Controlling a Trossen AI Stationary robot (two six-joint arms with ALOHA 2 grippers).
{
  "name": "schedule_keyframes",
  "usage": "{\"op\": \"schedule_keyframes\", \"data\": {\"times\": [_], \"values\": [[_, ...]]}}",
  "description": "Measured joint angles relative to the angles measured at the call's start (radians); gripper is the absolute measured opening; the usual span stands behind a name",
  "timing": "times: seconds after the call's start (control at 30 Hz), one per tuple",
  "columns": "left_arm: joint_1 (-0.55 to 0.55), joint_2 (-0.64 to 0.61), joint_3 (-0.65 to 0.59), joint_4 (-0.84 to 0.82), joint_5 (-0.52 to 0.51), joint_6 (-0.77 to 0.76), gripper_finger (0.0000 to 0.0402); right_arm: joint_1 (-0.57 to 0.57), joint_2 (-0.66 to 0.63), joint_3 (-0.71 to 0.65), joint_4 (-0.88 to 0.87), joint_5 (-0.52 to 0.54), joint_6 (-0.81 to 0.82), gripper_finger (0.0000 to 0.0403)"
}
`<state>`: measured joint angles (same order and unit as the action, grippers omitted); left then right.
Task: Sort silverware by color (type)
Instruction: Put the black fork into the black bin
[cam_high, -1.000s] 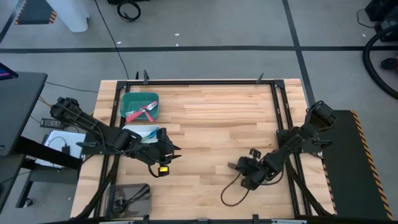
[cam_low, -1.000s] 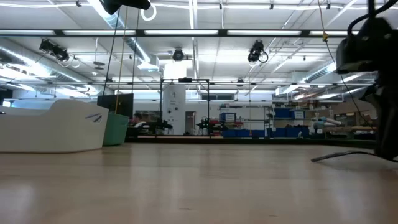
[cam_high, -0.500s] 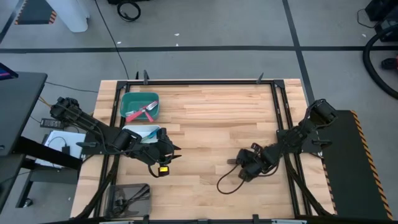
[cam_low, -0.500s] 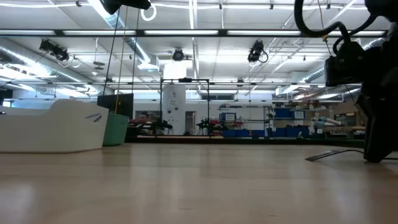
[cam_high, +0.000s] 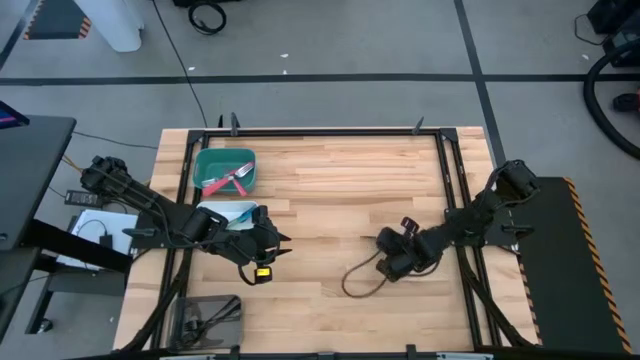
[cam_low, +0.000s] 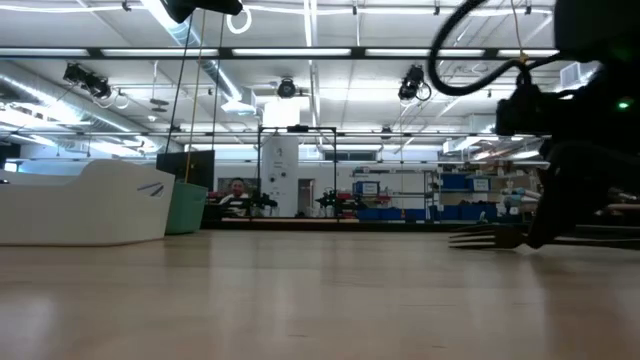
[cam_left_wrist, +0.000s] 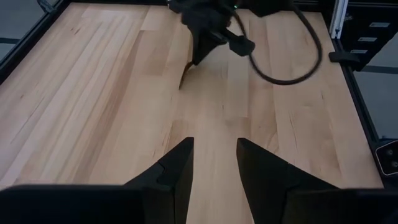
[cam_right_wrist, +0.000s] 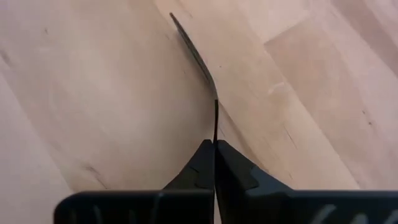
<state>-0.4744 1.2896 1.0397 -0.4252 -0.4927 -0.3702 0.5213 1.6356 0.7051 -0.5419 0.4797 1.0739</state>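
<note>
A slim dark fork (cam_right_wrist: 200, 59) is low over the table's middle right, with my right gripper (cam_right_wrist: 215, 144) shut on it. In the low view the fork (cam_low: 490, 238) points its tines away from the gripper (cam_low: 548, 232). My left gripper (cam_left_wrist: 214, 155) hangs open above the table's left side, beside the white bin (cam_high: 222, 214), with nothing between its fingers. Red-handled silverware lies in the green bin (cam_high: 212, 160), and dark pieces lie in the grey bin (cam_high: 196, 304). My right gripper pinches the fork's handle (cam_right_wrist: 216, 121) between its two fingers, with the fork edge-on between them. The fingers slant down from above and from the table's right, and the fork runs on ahead of them. Its tine end (cam_low: 468, 238) is at table height; whether it rests there I cannot tell.
The three bins stand in a row along the table's left edge. A black cable loop (cam_high: 352, 284) from my right arm hangs in the air near the gripper. A black frame rail (cam_high: 452, 190) borders the bare wood in the middle.
My right gripper has moved toward the table's far edge, sinking slightly and turning. The fork has gone with it and now shows its tines in the low view. The cable loop has trailed along.
</note>
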Motion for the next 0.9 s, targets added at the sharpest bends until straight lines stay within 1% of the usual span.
{"op": "schedule_keyframes", "data": {"times": [0.07, 0.17, 0.23, 0.33, 0.4, 0.53, 0.7, 0.77, 0.83, 0.9], "values": [[0.001, 0.000, 0.000, 0.000, -0.001, 0.000, 0.0132, -0.004, -0.003, -0.001, -0.005, 0.024, 0.000, 0.0007], [0.002, -0.001, 0.000, 0.000, -0.001, 0.000, 0.0132, -0.026, -0.020, 0.000, -0.015, -0.017, -0.016, 0.0006], [0.002, -0.001, 0.000, 0.000, 0.000, 0.000, 0.0132, -0.036, -0.039, 0.000, -0.031, -0.025, -0.034, 0.0004], [0.002, -0.001, 0.000, 0.001, -0.007, 0.000, 0.0132, -0.051, -0.086, 0.003, -0.103, -0.054, -0.061, 0.0003], [0.002, -0.001, 0.000, 0.005, -0.027, 0.000, 0.0132, -0.060, -0.132, 0.030, -0.138, -0.041, -0.086, 0.0002], [0.016, -0.001, 0.000, 0.005, -0.054, 0.000, 0.0132, -0.074, -0.231, 0.076, -0.197, 0.054, -0.164, 0.0002], [0.056, -0.001, 0.000, 0.007, -0.055, 0.000, 0.0132, -0.075, -0.363, 0.134, -0.141, 0.226, -0.328, 0.0002], [0.077, -0.001, 0.000, 0.008, -0.055, 0.000, 0.0132, -0.073, -0.408, 0.142, -0.038, 0.301, -0.442, 0.0002], [0.103, -0.001, 0.000, 0.011, -0.055, 0.000, 0.0132, -0.069, -0.447, 0.144, 0.094, 0.374, -0.593, 0.0002], [0.127, -0.001, 0.000, 0.028, -0.056, 0.000, 0.0132, -0.066, -0.464, 0.144, 0.250, 0.415, -0.765, 0.0002]]}}
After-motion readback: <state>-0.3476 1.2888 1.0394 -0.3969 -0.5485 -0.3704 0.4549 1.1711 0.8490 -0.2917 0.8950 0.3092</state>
